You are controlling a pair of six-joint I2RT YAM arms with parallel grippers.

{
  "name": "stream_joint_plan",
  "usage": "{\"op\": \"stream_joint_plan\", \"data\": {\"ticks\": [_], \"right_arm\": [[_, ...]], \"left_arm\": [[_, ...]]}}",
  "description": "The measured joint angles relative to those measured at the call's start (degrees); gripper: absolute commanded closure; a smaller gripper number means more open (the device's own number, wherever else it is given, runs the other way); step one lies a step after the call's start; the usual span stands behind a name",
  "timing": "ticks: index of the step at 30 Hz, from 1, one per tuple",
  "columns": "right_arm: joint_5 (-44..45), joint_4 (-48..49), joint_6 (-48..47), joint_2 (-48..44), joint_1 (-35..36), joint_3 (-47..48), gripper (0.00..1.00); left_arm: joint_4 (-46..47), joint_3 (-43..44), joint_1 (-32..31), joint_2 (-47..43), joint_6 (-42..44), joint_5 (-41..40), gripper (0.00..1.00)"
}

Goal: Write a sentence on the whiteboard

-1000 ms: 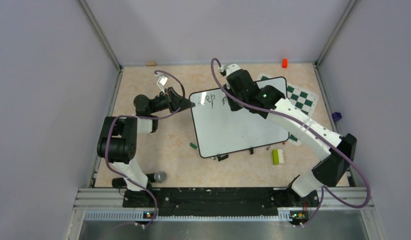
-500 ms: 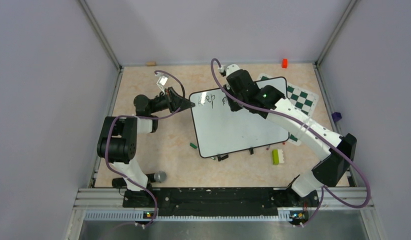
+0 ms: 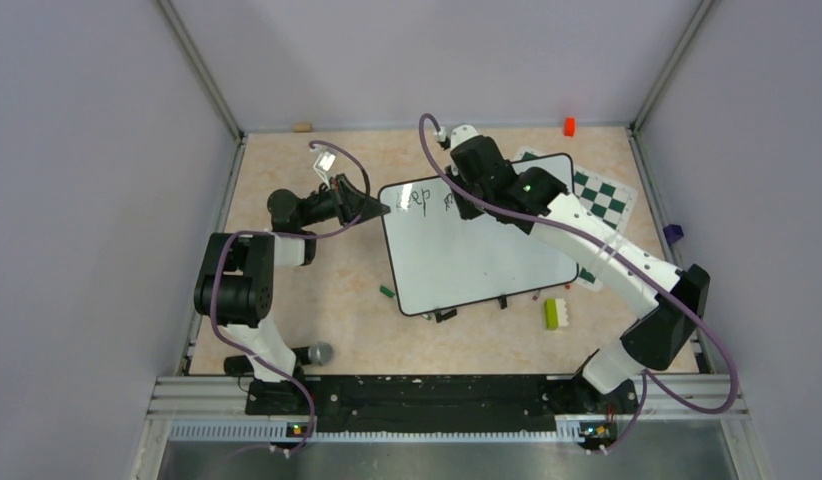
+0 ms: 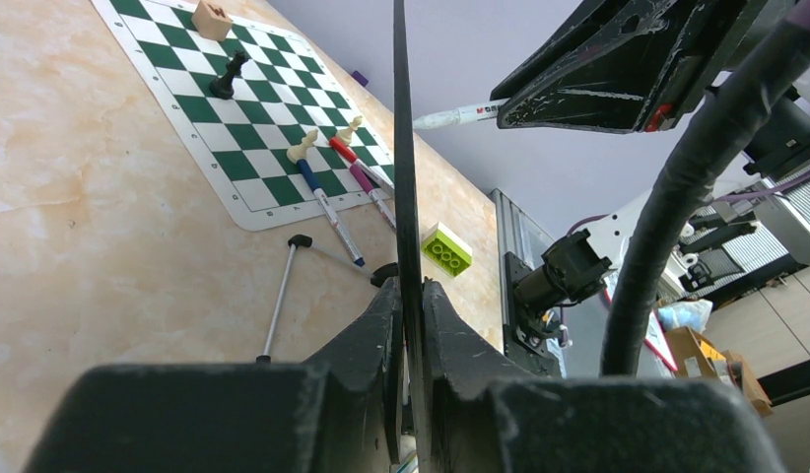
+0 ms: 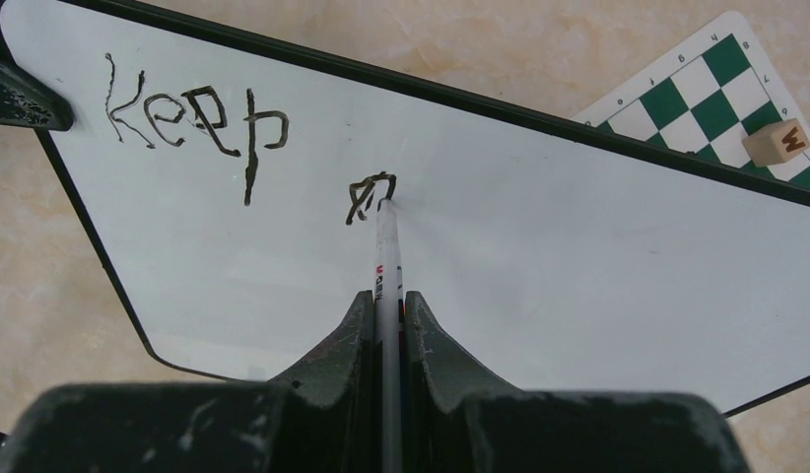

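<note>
Right wrist: right jaws clamped around marker [image 5: 386,266], tip mid-"m" of sentence [image 5: 250,148]; left jaws pinch board [image 5: 578,256] edge. Next, strokes should run toward 3 o'clock, pressing lightly.

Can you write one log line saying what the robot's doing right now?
left gripper: clamps whiteboard edge | right gripper: holds marker, tip on whiteboard | sentence: "Keep" written, second word started

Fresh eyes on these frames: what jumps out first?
The big whiteboard sits mid-table, its left edge pinched by the left gripper. The right gripper holds a marker with its tip on the board, where the sentence reads "Keep" plus one scrawled letter.
</note>
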Motion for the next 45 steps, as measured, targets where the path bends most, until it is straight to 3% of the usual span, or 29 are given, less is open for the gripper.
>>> {"op": "stream_joint_plan", "data": {"ticks": [21, 45], "right_arm": [[3.5, 0.1, -0.6, 0.5, 0.0, 1.2, 1.0], [0.8, -1.1, -0.6, -1.4, -0.1, -1.7, 1.0]], "left_arm": [[-0.4, 0.0, 0.0, 0.0, 0.0, -0.1, 0.89], [-0.5, 0.0, 0.0, 0.0, 0.0, 0.0, 0.89]]}}
